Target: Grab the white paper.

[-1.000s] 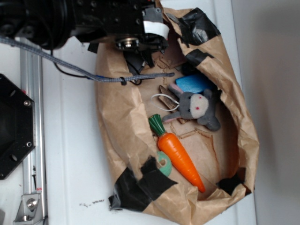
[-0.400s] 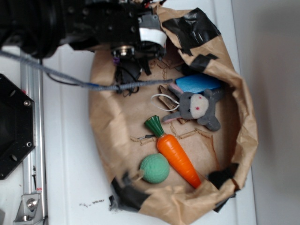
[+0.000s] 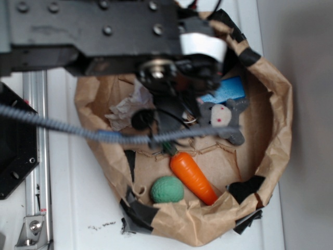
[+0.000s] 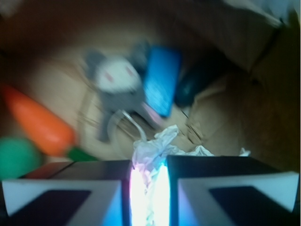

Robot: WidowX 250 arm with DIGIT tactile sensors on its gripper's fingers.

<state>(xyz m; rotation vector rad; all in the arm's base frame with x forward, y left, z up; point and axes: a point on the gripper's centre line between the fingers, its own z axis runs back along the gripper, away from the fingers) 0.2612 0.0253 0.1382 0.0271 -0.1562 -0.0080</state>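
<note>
Gripper [image 4: 148, 188] status: both fingers [image 4: 61, 193] are drawn in against the white paper [image 4: 153, 155], which fills the narrow gap between them in the wrist view; a ragged tuft projects beyond the fingertips. The jaws appear clenched on the wad, not standing free.

Location, referenced to the brown paper bag [image 3: 270, 140]: the white paper [image 3: 127, 109] sits inside the bag, near its left wall in the exterior view, directly beneath the arm. The grey plush bunny [image 3: 223, 120] lies nearer the bag's right wall, with the blue block [image 3: 226, 89] touching its upper side. The orange carrot [image 3: 192, 177] and the green ball [image 3: 166, 189] lie toward the bag's lower rim, well apart from the wad.

Handling assessment:
- Weight: judged very light; lifting should demand almost no force.
- Stiffness: soft and compressible. The wad will flatten under the pads instead of resisting them, so full closure is appropriate.
- Surface: wrinkled and ragged, offering good friction; slipping is unlikely once it is pinched.
- Fragility: thin edges may tear if pulled while snagged on the bag lining.

Recommended hold: across the dense middle of the wad, not on the loose tuft, which could pull away.

The wad is clear of the bag floor, though both views are blurred.
</note>
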